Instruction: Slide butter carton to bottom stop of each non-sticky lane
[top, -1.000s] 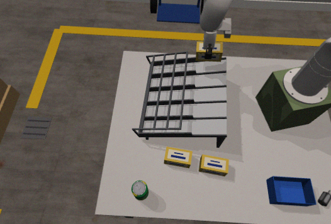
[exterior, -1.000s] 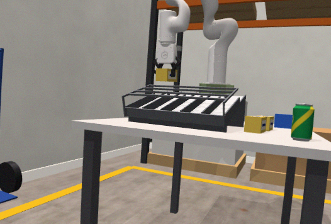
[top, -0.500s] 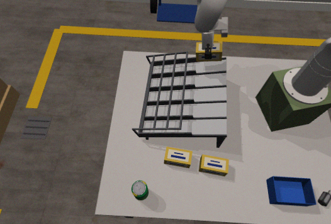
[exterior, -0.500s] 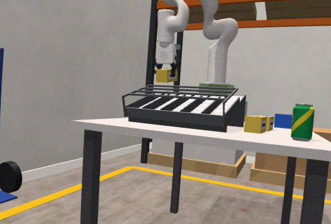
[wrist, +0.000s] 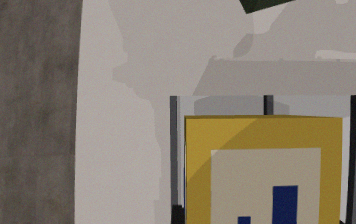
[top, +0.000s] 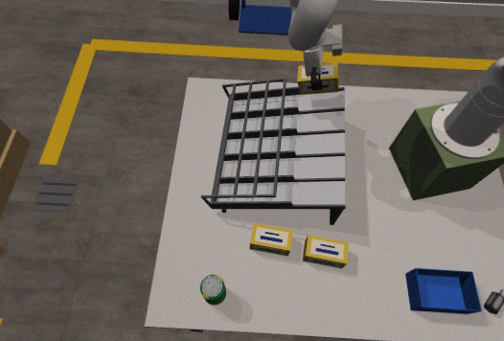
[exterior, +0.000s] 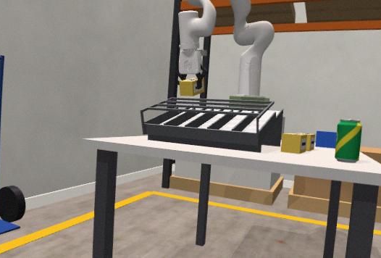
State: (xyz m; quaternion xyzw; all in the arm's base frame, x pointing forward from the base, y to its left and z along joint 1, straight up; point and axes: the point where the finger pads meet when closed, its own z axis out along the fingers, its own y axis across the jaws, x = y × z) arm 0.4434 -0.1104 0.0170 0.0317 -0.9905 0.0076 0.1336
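Above the end lane of the sloped shelf [top: 221, 144] [exterior: 202, 135], the jaws [top: 315, 82] [exterior: 191, 81] are partly open, clamped on a yellow butter carton [top: 304, 85] [exterior: 187, 88] [wrist: 265, 134], which hangs clear of the shelf.
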